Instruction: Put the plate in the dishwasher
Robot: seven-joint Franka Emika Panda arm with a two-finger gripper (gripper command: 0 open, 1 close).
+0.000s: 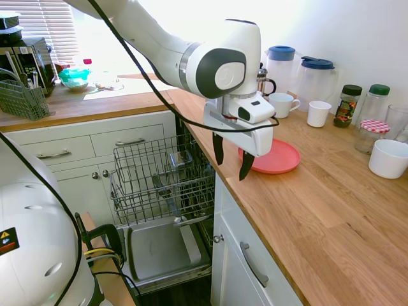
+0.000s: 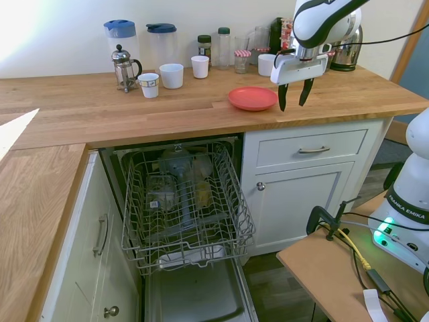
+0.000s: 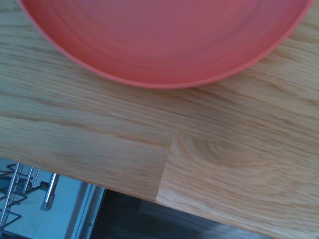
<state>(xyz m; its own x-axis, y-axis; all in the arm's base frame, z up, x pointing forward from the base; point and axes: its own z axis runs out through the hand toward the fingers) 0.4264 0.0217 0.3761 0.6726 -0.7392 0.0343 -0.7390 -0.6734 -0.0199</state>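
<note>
Plate (image 2: 253, 98) lies flat on counter (image 2: 167, 107), just beside the dishwasher (image 2: 184, 201) opening. Gripper (image 2: 295, 102) hovers beside plate rim, fingers apart, empty, apparently positioned for an edge grasp.

Bright window glare, wrist view soft

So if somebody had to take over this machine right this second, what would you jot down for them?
Gripper: open, empty, hovering above the counter's front edge, beside the plate, not touching it.
Plate: coral-red, lying flat on the wooden counter, near the front edge, to one side of the dishwasher bay.
Dishwasher: door down, wire rack pulled out; a few items already sit in it.
Done: nothing beyond the approach; the plate is not grasped.
Left: grip the plate's rim, lift it, carry it over the rack, set it in and let go.
</note>
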